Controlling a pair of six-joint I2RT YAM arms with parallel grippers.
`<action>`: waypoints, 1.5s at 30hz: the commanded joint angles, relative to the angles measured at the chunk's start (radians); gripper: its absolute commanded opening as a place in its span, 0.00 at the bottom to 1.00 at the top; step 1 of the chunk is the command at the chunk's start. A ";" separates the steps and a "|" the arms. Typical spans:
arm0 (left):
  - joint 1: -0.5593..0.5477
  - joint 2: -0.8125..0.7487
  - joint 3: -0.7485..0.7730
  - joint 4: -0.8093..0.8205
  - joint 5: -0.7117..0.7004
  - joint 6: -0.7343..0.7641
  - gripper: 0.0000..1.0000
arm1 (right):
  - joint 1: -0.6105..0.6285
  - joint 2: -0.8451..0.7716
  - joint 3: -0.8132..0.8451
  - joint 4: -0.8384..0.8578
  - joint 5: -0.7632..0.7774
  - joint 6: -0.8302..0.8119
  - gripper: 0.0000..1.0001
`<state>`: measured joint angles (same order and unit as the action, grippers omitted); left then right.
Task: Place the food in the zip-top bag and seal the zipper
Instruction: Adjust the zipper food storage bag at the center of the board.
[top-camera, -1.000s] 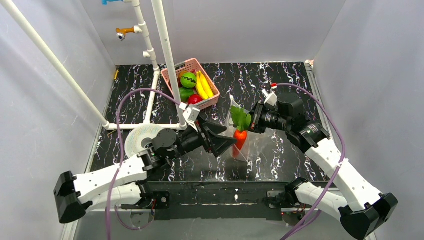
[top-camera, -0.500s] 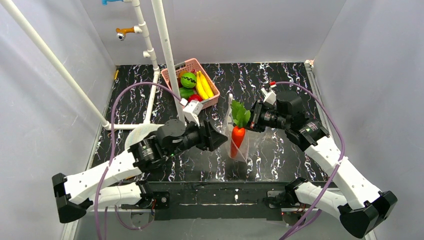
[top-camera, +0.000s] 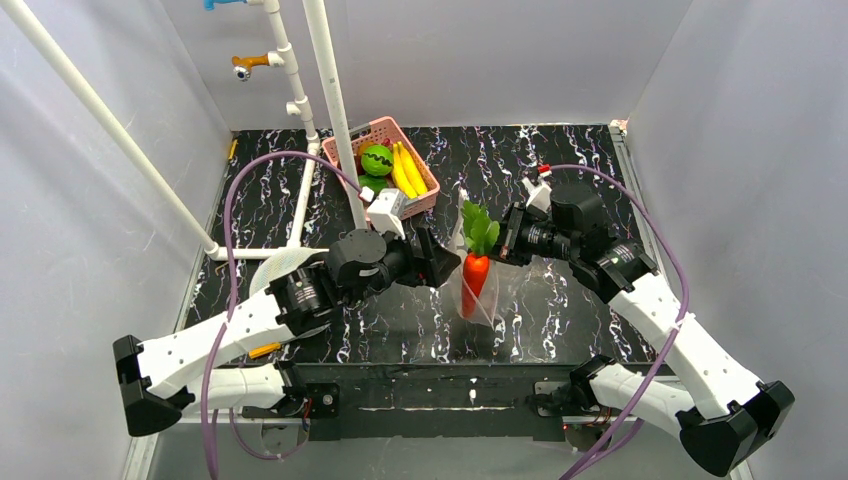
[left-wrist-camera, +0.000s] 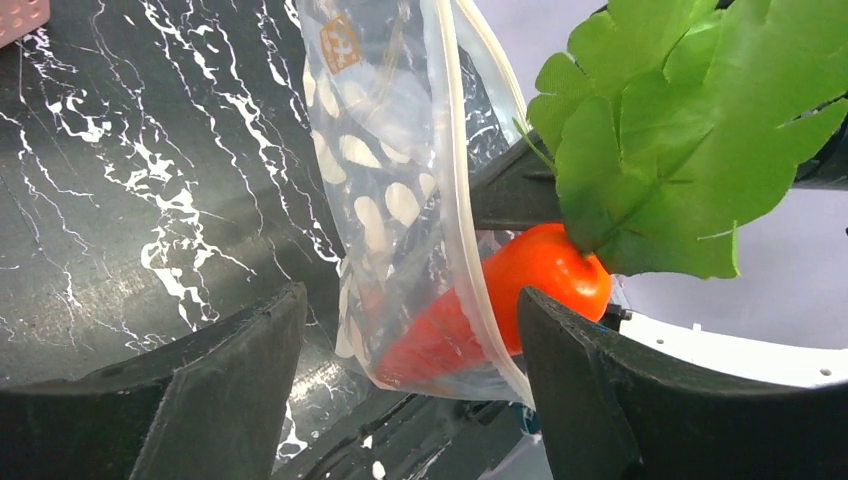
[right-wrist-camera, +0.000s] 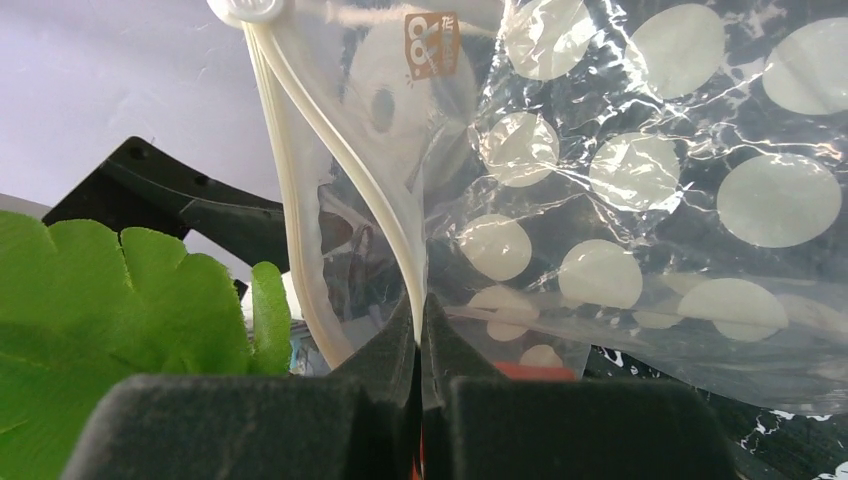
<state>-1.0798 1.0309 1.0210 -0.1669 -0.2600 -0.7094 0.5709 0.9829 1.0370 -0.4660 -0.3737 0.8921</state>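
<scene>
Loading of the food is judged to be the step in hand, with sealing not yet begun. Seen from above, the zip-top bag (top-camera: 487, 300) is held upright just toward 3 o'clock of the table's middle. The carrot (left-wrist-camera: 530, 275) is lodged in it tip down, its orange body showing through the spotted film while its crown and green leaves (left-wrist-camera: 660, 140) stand out above the mouth. The right gripper (right-wrist-camera: 420, 335) is clamped tight on the bag's rim beside the zipper (right-wrist-camera: 330, 170), at about 2 o'clock of the bag, so that the mouth is kept lifted. The left gripper (top-camera: 446, 262) is spread wide and holds nothing; it is placed at 9 o'clock of the bag, with the bag and carrot seen between its fingers but not gripped. The rest of the food, a green round piece (top-camera: 376, 159), the bananas (top-camera: 405, 170) and a red piece, is seen in the pink basket (top-camera: 388, 126) at 11 o'clock of the bag. For the next move, the carrot is probably to be pushed fully below the zipper line. The empty left gripper is then probably to be brought to the bag's rim to seal the zipper, while the right grip on the rim is kept firm so that the thin film is not collapsed.
</scene>
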 joint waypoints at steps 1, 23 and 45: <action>-0.009 0.008 0.038 -0.001 -0.083 -0.003 0.72 | 0.010 -0.011 0.001 0.022 0.021 -0.030 0.01; -0.015 0.104 0.178 -0.126 -0.050 0.064 0.00 | 0.040 0.020 0.154 -0.270 0.326 -0.267 0.01; -0.009 0.140 0.293 -0.167 0.111 -0.067 0.00 | 0.149 0.037 0.396 -0.458 0.475 -0.331 0.01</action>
<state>-1.0885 1.2377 1.2800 -0.3759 -0.2279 -0.7288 0.7158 1.0752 1.2873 -0.8562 0.0498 0.5861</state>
